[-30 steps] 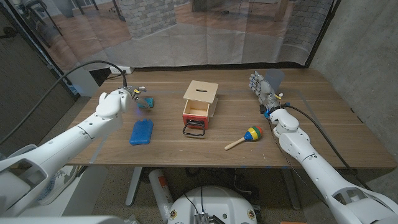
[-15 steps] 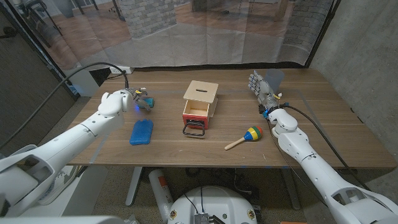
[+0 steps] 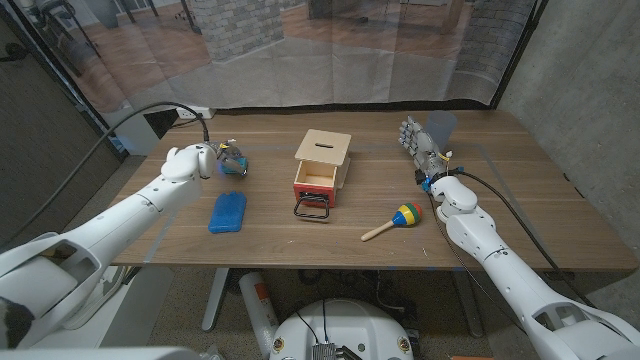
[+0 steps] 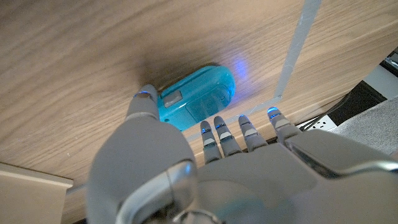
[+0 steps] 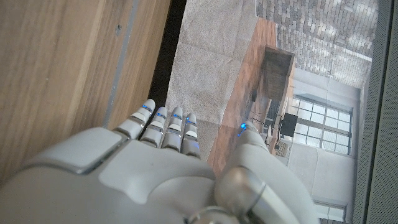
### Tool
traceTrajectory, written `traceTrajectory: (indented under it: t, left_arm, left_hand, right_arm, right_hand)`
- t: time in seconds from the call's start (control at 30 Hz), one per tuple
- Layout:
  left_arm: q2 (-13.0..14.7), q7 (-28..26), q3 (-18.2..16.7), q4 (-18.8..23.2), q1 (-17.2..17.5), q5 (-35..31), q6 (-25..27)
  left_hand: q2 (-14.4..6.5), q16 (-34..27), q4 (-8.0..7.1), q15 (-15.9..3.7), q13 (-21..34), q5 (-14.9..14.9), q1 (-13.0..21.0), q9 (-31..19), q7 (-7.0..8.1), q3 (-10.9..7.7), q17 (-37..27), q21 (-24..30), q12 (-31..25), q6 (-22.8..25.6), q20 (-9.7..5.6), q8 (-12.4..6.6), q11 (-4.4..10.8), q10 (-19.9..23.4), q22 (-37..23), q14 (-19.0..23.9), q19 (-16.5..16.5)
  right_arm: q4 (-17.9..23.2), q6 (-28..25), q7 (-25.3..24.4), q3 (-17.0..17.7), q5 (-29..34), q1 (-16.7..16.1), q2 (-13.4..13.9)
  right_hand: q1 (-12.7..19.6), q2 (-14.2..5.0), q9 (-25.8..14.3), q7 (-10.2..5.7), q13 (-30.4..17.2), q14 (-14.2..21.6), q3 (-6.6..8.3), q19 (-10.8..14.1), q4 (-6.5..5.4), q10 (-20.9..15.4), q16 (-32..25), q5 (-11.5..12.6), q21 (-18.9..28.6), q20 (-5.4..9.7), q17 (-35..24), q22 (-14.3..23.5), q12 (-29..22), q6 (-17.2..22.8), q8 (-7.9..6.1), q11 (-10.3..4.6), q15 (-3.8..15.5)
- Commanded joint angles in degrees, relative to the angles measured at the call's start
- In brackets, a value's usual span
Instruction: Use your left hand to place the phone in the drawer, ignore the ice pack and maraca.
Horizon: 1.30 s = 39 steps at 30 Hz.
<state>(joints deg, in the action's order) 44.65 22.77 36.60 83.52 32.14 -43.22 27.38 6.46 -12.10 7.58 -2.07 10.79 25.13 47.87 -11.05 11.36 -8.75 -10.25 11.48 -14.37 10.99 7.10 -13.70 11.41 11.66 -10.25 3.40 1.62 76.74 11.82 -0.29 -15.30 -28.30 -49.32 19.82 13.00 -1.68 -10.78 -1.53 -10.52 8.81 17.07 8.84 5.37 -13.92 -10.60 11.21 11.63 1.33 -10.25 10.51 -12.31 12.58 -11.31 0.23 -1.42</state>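
Note:
The teal phone (image 3: 234, 165) (image 4: 196, 100) lies on the table, left of the wooden box. My left hand (image 3: 189, 161) (image 4: 205, 168) is right over it, fingers apart. The thumb sits at one end of the phone and the other fingertips (image 4: 219, 122) reach along its long side; the phone still rests on the wood. The box (image 3: 324, 156) has a red-fronted drawer (image 3: 316, 182) pulled open toward me, with a black wire handle (image 3: 312, 209). My right hand (image 3: 421, 140) (image 5: 155, 168) points level toward the back at the far right, fingers straight, holding nothing.
A blue ice pack (image 3: 227, 211) lies near the front, just this side of my left hand. A maraca (image 3: 396, 220) lies to the right of the drawer. A black cable arches from my left wrist back over my left arm.
My left hand has come down over the phone. The right arm and the other objects have not moved.

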Motion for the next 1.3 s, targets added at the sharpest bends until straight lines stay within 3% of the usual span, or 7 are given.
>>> traceTrajectory:
  t: [0.03, 0.13, 0.33, 0.43, 0.5, 1.0, 1.3]
  left_arm:
    - [-2.0, -2.1, 1.7, -3.8, -1.8, 1.6, -1.5]
    - [-2.0, -2.7, 1.8, -3.7, -1.7, 1.7, -1.4]
    - [-2.0, -4.0, 1.6, -3.1, -1.1, 1.9, -0.3]
    - [-2.0, -4.7, 1.2, -2.6, -0.6, 2.4, 0.2]
    - [-2.1, -4.9, 1.1, -2.3, -0.3, 2.5, 0.9]
    - [-1.9, -6.2, 0.6, -1.6, 0.7, 4.1, 2.3]
    - [-1.2, -6.5, 0.1, 0.3, 1.2, 4.3, 3.3]
  left_hand:
    - [-0.6, -0.5, 0.06, -4.55, 0.2, 0.1, 1.7, -0.1, 0.07, 0.41, -0.2, 0.5, -0.7, 2.8, 0.10, -0.72, 0.09, 3.5, -0.2, 2.6, -1.2]
    - [-1.2, -0.8, -0.04, -6.37, 0.1, -0.1, 3.0, -0.1, 0.00, 0.45, -0.1, 0.6, -1.5, 6.6, -0.56, -1.52, 0.56, 8.9, -0.2, 5.4, -2.0]
    - [-3.3, -0.8, 0.13, -9.25, 0.1, -1.6, 8.0, 0.0, -0.17, -0.03, 0.0, 0.7, -1.8, 20.9, -3.07, -4.85, 0.95, 23.7, 0.0, 13.3, -5.2]
    - [-4.4, -1.0, 0.10, -8.98, 0.1, -2.8, 10.5, 0.2, -0.48, -0.62, 0.0, 0.7, -1.6, 28.5, -4.99, -6.51, 0.97, 31.1, 0.0, 18.5, -7.4]
    - [-4.6, -1.0, 0.30, -9.43, 0.0, -3.3, 11.7, 0.3, -1.28, -0.93, 0.1, 0.8, -1.5, 31.1, -6.07, -6.95, 0.93, 33.9, 0.1, 20.5, -8.3]
    - [-5.7, -0.7, 0.24, -9.66, -0.1, -4.0, 13.2, 0.4, -2.02, -1.72, 0.0, 0.8, -0.5, 33.3, -5.80, -6.77, 1.03, 36.4, 0.1, 22.7, -9.9]
    - [-6.5, 0.0, 0.12, -9.68, -0.1, -4.5, 13.9, 0.4, -2.27, -2.19, 0.0, 0.7, 0.4, 32.9, -4.61, -6.09, 1.05, 36.3, 0.1, 22.3, -10.1]
  right_arm:
    - [-0.4, 0.1, -0.3, 0.1, -0.1, -0.1, -0.3]
    - [-0.6, 0.2, -0.2, 0.2, -0.1, -0.1, -0.4]
    - [-1.2, 0.4, 0.0, 0.2, -0.2, 0.1, -0.6]
    - [-1.5, 0.3, 0.3, 0.1, -0.2, 0.2, -0.7]
    - [-1.8, 0.3, 0.4, 0.1, -0.2, 0.4, -0.8]
    - [-2.7, -0.1, 1.4, -0.1, -0.1, 1.1, -0.9]
    - [-2.5, 0.2, 1.6, 0.2, -0.2, 0.8, -0.8]
  right_hand:
    - [-0.5, -0.12, -0.2, 0.07, -0.1, 0.0, 0.12, -0.1, 0.22, -0.1, -0.1, 0.0, 0.0, -0.10, -0.3, 0.2, 0.1, 0.1, 0.02, 0.28, -0.12]
    - [-0.5, -0.14, -0.2, 0.11, -0.1, 0.0, 0.11, -0.1, 0.23, 0.0, -0.1, 0.0, 0.0, -0.08, -0.3, 0.2, 0.1, 0.0, 0.03, 0.04, -0.17]
    - [-0.5, -0.15, -0.2, 0.04, -0.1, -0.1, 0.09, -0.1, 0.25, 0.0, -0.1, 0.0, 0.0, -0.12, -0.3, 0.2, 0.1, 0.0, 0.03, 0.14, -0.25]
    - [-0.5, -0.15, -0.2, 0.08, -0.1, 0.0, 0.08, -0.1, 0.27, 0.0, -0.1, 0.0, 0.0, -0.14, -0.3, 0.2, 0.1, 0.0, 0.04, 0.15, -0.30]
    - [-0.5, -0.15, -0.2, 0.07, -0.1, -0.1, 0.08, -0.1, 0.28, 0.1, -0.1, 0.0, 0.0, -0.15, -0.3, 0.2, 0.2, 0.0, 0.06, 0.17, -0.24]
    - [-0.4, -0.18, -0.2, 0.10, -0.1, -0.2, 0.06, -0.3, 0.34, 0.3, -0.1, 0.0, -0.1, -0.28, -0.3, 0.2, 0.2, 0.0, 0.05, 0.10, -0.18]
    - [-0.5, -0.18, -0.2, 0.11, -0.1, -0.2, 0.02, -0.3, 0.36, 0.3, -0.1, 0.0, -0.1, -0.29, -0.3, 0.2, 0.2, 0.0, 0.04, 0.29, -0.22]
